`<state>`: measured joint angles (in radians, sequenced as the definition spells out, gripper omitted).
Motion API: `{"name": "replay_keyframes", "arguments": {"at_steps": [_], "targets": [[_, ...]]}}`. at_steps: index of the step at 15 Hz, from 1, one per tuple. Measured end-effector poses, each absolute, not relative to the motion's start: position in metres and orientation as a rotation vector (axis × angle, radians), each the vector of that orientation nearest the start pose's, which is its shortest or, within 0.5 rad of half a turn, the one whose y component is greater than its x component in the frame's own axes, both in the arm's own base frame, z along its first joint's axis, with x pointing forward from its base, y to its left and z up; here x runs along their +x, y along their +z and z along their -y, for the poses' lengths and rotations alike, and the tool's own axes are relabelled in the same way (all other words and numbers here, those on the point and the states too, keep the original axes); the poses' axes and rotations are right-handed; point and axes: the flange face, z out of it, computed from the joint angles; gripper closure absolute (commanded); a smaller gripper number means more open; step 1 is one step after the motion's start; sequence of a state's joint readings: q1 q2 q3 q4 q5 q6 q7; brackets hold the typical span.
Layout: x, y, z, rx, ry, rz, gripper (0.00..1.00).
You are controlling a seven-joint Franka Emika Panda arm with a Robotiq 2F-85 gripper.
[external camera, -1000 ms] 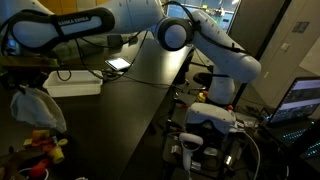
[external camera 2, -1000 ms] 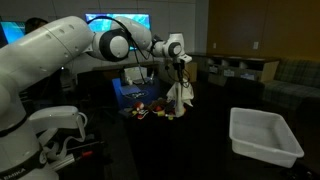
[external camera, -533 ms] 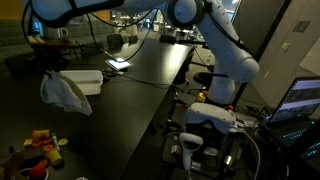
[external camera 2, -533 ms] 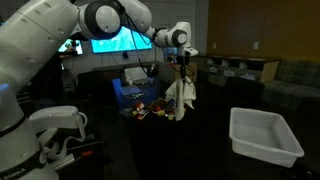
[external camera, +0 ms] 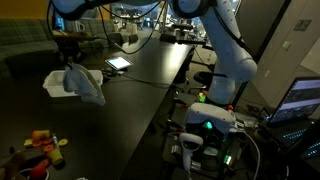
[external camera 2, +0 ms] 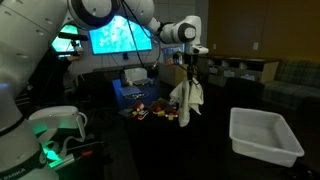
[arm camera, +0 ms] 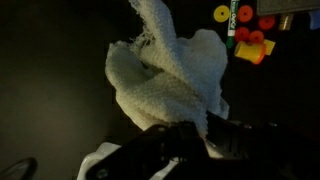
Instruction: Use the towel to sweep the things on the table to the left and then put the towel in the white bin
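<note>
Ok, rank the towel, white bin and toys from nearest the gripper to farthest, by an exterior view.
1. The towel, hanging from the gripper.
2. The white bin, partly behind the towel.
3. The toys, low left on the table.

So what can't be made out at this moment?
- Gripper: tips buried in folds of the towel, dark, wrist view.
- White bin: partly covered by the hanging towel in an exterior view.
- The things: cut by the top edge in the wrist view; too small to identify in one exterior view.
</note>
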<state>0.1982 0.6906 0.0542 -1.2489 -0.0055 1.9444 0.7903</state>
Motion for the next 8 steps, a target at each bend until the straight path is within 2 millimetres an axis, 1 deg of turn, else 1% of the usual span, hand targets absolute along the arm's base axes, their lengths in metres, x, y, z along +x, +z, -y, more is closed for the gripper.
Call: {"name": "replay_keyframes", "arguments": {"at_steps": [4,8], "targets": [[0.736,0.354,-0.114,-3.007,0.006,-0.881,0.92],[0.761,0.356,-0.066,-2.983,-0.082,-0.954,0.92]]}}
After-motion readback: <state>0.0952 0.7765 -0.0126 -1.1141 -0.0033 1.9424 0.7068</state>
